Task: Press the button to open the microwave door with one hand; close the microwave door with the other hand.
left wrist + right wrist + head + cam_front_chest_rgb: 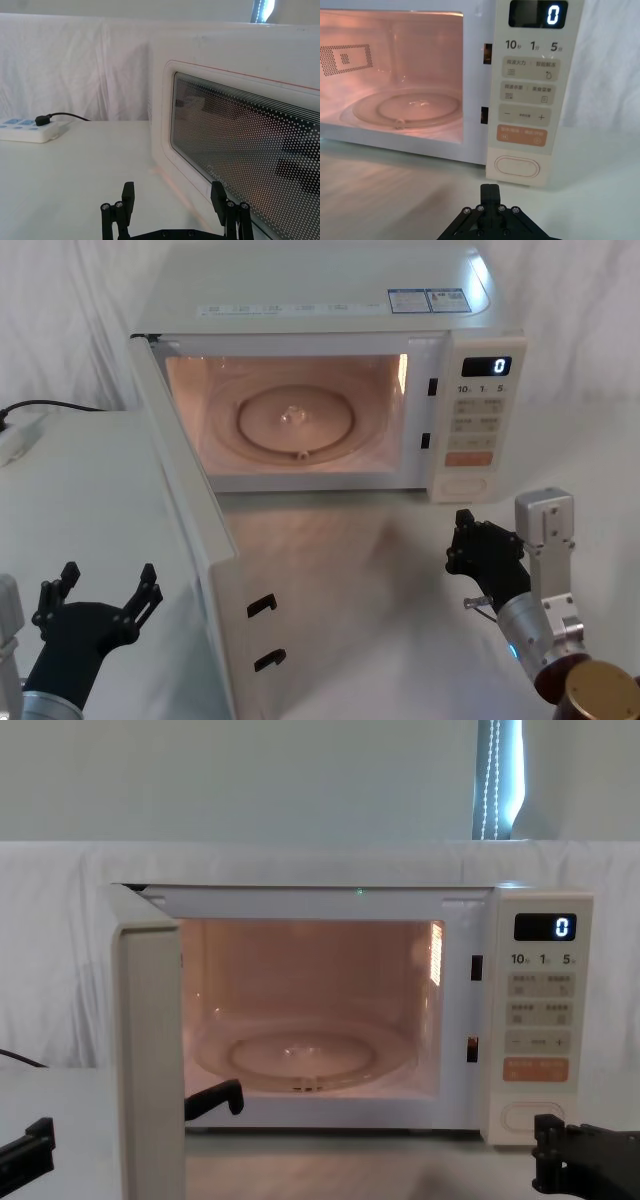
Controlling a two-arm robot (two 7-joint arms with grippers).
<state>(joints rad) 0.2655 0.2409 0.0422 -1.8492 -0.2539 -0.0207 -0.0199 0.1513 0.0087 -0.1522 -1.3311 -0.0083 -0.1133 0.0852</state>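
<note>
Left pincer [97, 597], fingers wide, waits beside the door's [185, 510] outer face. Right pincer [478, 547], fingers together, sits below the button [463, 483]. Opening done; closing remains.

**White drapery, a pale wall and one bright window strip**

A bare white table [80, 500] spreads across the work area, its surface plain and smooth. Behind it, at twelve o'clock, white fabric drapery [60, 950] hangs in loose folds as a backdrop, rising to a straight top edge. Above that edge stands a pale grey-green wall [250, 780]. At about one o'clock a narrow window strip [497, 780] glows bluish-white with daylight. At nine o'clock on the table lies a white power strip [27, 131] with a black plug [43, 120] and a black cable [55, 406] trailing toward the drapery.
</note>
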